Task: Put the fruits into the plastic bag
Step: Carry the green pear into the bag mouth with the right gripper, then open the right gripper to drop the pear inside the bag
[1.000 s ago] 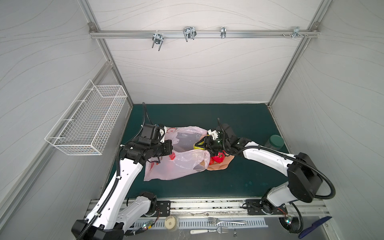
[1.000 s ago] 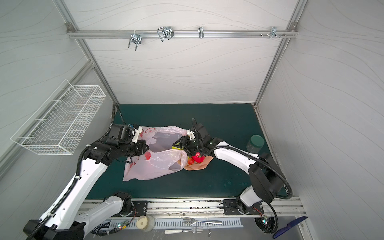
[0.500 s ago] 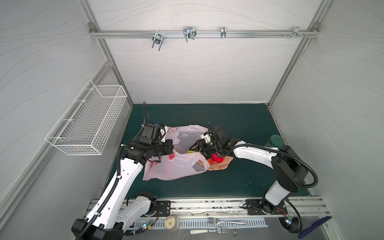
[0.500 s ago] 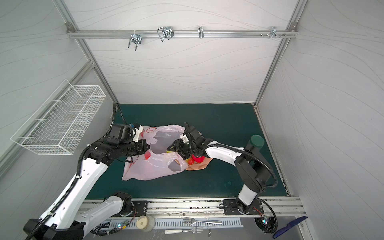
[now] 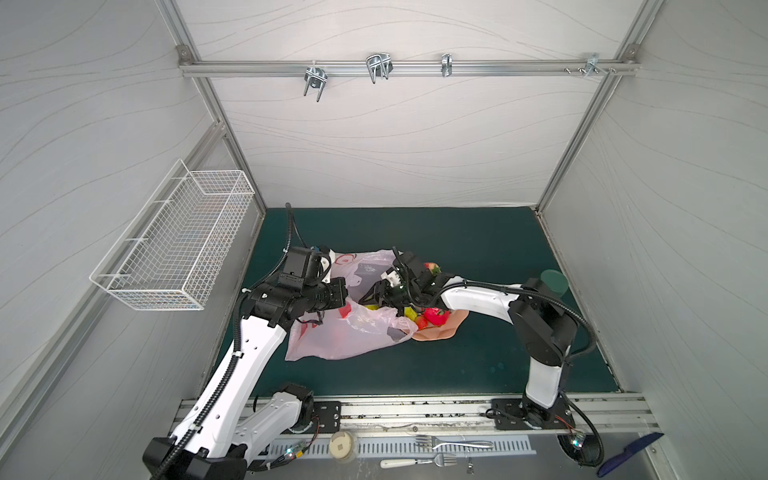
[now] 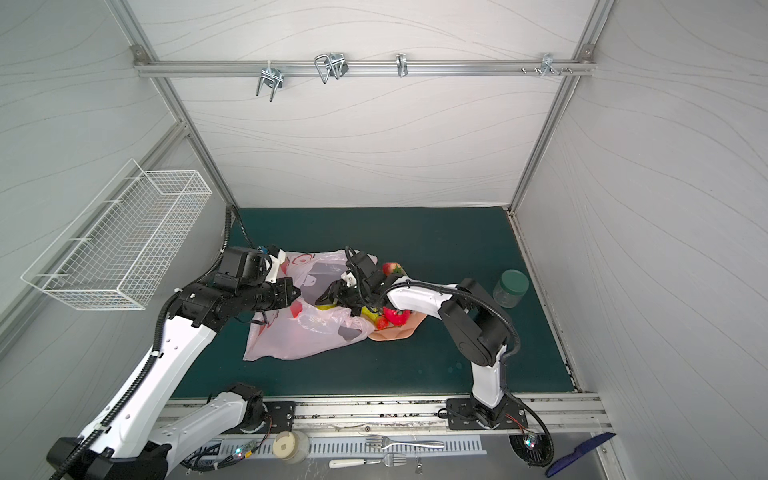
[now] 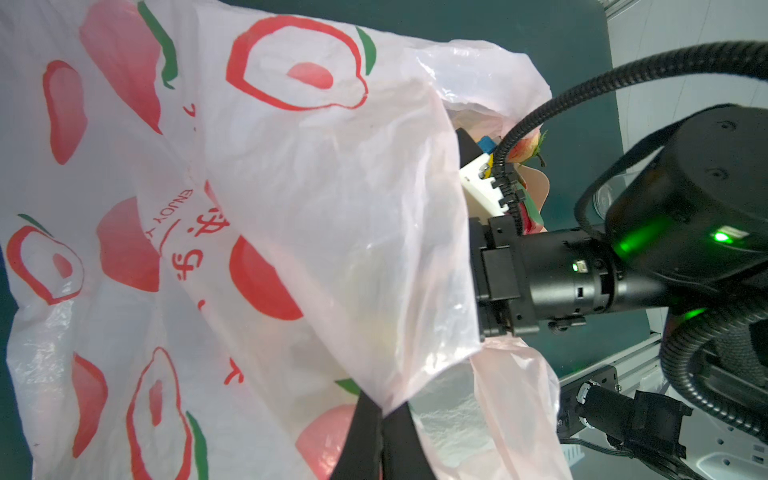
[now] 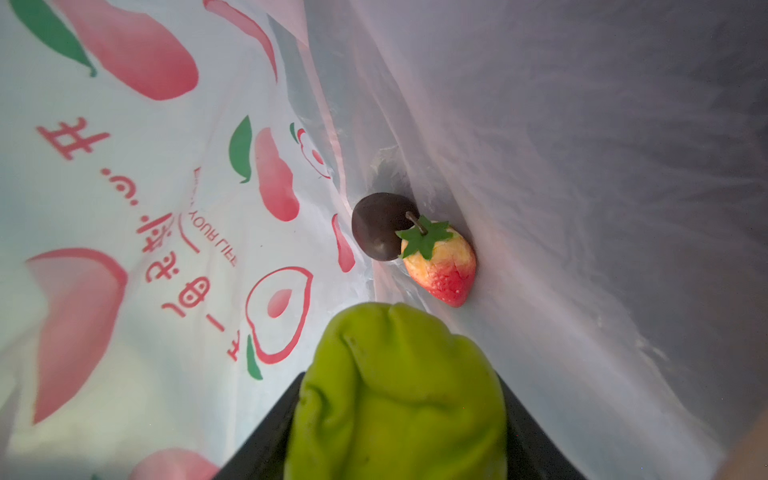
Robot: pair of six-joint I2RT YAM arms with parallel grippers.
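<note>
plastic bag [image 5: 345,336]: lies crumpled on the green bench [image 5: 478,249], left of middle, its mouth turned toward the right arm; pale pink with red fruit prints.
inside the bag: a dark purple fruit [image 8: 380,226] and a strawberry [image 8: 442,266] touch each other in a fold deep in the bag.
green fruit [image 8: 395,395]: lumpy, clamped between the black fingers of the right gripper, inside the bag.
right gripper [image 5: 374,296]: reaches into the bag's mouth, jaws partly apart around the green fruit.
left gripper [image 7: 376,432]: pinched tight on the bag's rim, holding that edge raised.
peach bowl [image 5: 442,332]: just beside the bag's mouth, under the right arm; holds a red fruit [image 5: 436,316] and a yellow one [image 5: 409,311].
jar [image 5: 555,282]: green lid, well apart from the bag, at the bench's right edge.
</note>
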